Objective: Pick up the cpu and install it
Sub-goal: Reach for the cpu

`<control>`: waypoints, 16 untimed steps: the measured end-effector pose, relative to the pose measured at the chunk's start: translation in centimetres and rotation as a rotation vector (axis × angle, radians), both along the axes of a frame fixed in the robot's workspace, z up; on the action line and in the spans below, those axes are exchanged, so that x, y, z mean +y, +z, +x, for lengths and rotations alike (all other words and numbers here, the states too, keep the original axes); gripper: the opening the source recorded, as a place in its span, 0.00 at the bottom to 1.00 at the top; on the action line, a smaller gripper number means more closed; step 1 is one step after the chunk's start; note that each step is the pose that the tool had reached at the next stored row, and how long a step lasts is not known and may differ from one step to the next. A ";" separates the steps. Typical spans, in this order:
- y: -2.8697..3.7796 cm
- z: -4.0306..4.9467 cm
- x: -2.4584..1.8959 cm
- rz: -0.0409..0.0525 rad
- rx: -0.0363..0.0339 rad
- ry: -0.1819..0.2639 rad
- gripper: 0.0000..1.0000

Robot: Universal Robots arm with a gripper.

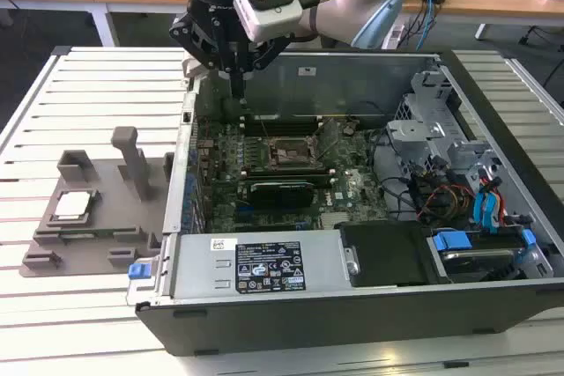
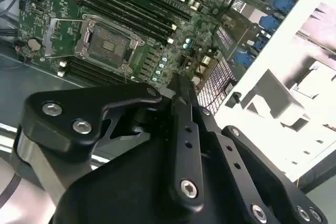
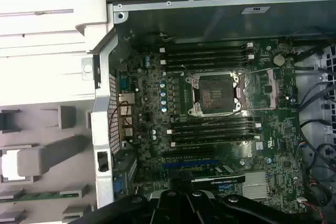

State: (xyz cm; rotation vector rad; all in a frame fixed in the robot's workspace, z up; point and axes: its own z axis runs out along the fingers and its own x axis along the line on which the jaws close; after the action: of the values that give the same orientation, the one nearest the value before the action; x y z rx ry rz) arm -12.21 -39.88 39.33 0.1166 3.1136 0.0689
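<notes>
- While the cpu (image 1: 72, 206) lies on the grey tray (image 1: 107, 189), outside the computer case (image 1: 352, 301) at the exterior view's left, the hand (image 1: 236, 87) hangs over the motherboard, just in from the case's near-tray wall.
- Its fingers are pressed together, holding nothing.

So the cpu (image 1: 72, 206), a small flat square chip with a shiny silver-grey metal top and a thin tan-green rim, is just lying flat, metal side up, on the grey plastic tray (image 1: 110, 217). It sits in the tray's part toward the exterior view's left, close to that edge, lined up with the tray's sides.
</notes>
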 end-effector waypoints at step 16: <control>0.00 -6.56 0.00 0.0000 0.0000 0.000 0.11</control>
State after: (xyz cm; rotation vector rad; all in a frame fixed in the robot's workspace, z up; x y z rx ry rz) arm -18.77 -39.89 39.33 0.1165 3.1136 0.0689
